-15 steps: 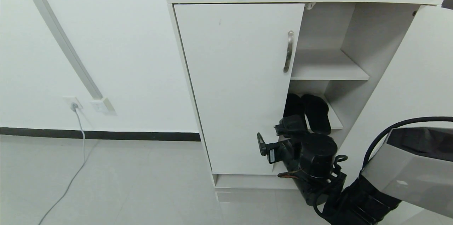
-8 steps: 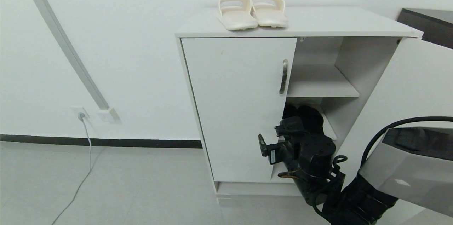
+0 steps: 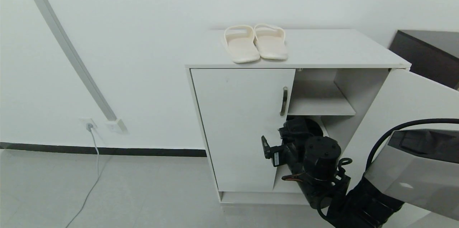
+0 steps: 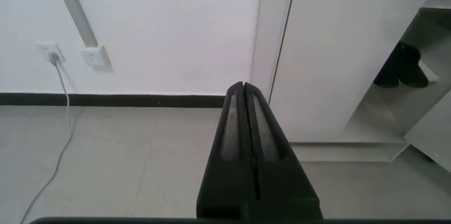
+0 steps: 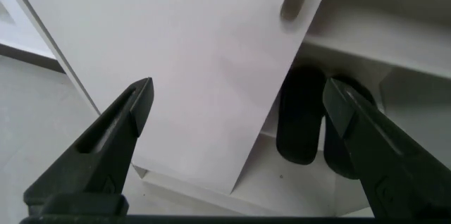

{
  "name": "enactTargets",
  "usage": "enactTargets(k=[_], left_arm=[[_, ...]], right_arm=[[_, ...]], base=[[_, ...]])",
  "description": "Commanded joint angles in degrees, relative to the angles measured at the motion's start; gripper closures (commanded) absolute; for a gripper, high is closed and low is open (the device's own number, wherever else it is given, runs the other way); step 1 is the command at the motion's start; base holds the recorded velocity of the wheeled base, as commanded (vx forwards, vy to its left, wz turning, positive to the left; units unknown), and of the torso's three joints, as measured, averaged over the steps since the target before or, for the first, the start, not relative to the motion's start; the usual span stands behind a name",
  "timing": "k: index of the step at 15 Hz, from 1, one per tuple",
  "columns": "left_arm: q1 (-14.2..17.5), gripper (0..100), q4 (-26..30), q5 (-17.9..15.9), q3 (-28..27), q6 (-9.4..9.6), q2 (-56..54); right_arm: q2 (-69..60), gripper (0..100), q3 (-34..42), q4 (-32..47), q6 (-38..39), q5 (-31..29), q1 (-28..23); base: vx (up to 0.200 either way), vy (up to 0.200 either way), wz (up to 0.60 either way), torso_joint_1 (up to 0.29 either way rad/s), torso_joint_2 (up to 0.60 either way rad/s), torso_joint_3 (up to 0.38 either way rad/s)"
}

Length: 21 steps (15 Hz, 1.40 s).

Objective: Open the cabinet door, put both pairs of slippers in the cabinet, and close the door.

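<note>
A smooth white wall carries a slanting grey plastic conduit [image 3: 64, 45] down to a wall socket [image 3: 88, 126]; a thin grey cable [image 3: 94, 163] trails from it over the pale tiled floor [image 3: 107, 192]; the left gripper [image 4: 244, 91], two flat black fingers pressed together with nothing between them, hangs over that floor; the boxy white laminate cabinet [image 3: 340, 48] stands against the wall; a pair of cream moulded slippers [image 3: 255, 42] with broad straps lies side by side on its top; its left door [image 3: 240, 127] is closed and has a slim curved metal handle [image 3: 284, 100]; the right gripper [image 5: 238, 94], its tapered black fingers spread wide and holding nothing, faces that door's free edge; beyond it a pair of matte black slippers [image 5: 303, 115] lies inside on the lower shelf, under a flat white upper shelf [image 3: 319, 108]; the right door [image 3: 405, 102] is swung open; a dark piece of furniture [image 3: 426, 50] stands behind on the right.
</note>
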State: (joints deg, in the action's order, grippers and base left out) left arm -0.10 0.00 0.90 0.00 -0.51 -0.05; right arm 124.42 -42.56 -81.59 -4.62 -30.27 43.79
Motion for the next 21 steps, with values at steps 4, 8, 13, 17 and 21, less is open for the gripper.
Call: enactTargets(k=[4, 8, 13, 17, 21], left_arm=[[0.01, 100, 0.00, -0.02, 0.00, -0.02, 0.05], [0.01, 100, 0.00, -0.02, 0.00, 0.07, 0.05], [0.01, 100, 0.00, -0.02, 0.00, 0.16, 0.05], [0.01, 100, 0.00, -0.02, 0.00, 0.25, 0.05], [0.01, 100, 0.00, -0.02, 0.00, 0.16, 0.05]], right_arm=[[-0.14, 0, 1.07, -1.38, -0.74, 0.03, 0.07], [-0.14, 0, 1.34, -1.47, -0.83, 0.12, -0.02], [0.48, 0, 1.60, -1.38, -0.83, 0.21, 0.16], [1.88, 0, 2.30, -2.52, -2.59, 2.23, 0.24], [1.88, 0, 0.11, -5.51, -8.65, 3.46, 0.24]], base=[[0.000, 0.000, 0.00, 0.187, -0.50, -0.319], [0.000, 0.000, 0.00, 0.206, -0.52, -0.310], [0.000, 0.000, 0.00, 0.240, -0.57, -0.324], [0.000, 0.000, 0.00, 0.258, -0.58, -0.321], [0.000, 0.000, 0.00, 0.035, -0.09, -0.043]])
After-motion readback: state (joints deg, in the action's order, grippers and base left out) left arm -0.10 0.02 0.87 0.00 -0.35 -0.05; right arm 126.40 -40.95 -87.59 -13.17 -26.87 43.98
